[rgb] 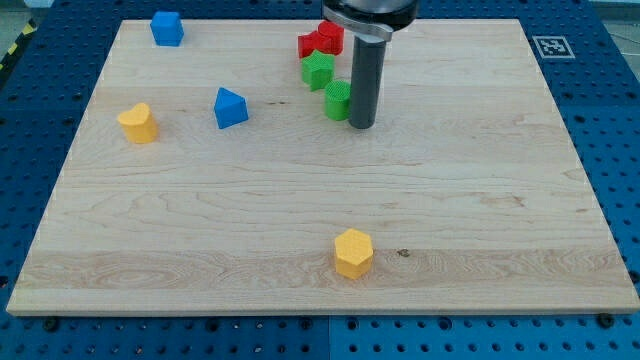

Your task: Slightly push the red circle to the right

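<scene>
Camera view. My tip (pixel 361 126) rests on the surface (pixel 300 220), touching the right side of a green block (pixel 338 100); there are no fingers, only the rod. Above that block: a green star (pixel 318 70), then red blocks (pixel 322 41), of which the circle cannot be told apart.
</scene>
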{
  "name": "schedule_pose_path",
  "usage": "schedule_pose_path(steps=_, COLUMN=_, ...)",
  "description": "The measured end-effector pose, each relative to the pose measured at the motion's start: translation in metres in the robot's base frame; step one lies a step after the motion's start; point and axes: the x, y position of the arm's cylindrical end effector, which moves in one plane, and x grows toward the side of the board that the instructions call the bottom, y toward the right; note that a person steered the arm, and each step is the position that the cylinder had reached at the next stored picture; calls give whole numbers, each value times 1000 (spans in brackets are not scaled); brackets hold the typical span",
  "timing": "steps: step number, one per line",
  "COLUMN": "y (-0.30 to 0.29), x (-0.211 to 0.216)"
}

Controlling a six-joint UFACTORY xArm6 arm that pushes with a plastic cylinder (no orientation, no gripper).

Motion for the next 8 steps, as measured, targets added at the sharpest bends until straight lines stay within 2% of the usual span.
schedule_pose_path(steps=2, y=-2, x=-36)
schedule_pose_path(steps=3, y=2, x=-20)
schedule_pose_path(steps=6, y=-9, x=-18)
schedule_pose_path(steps=7, y=33, x=-53)
schedule_pose_path(steps=8, y=55, x=-115)
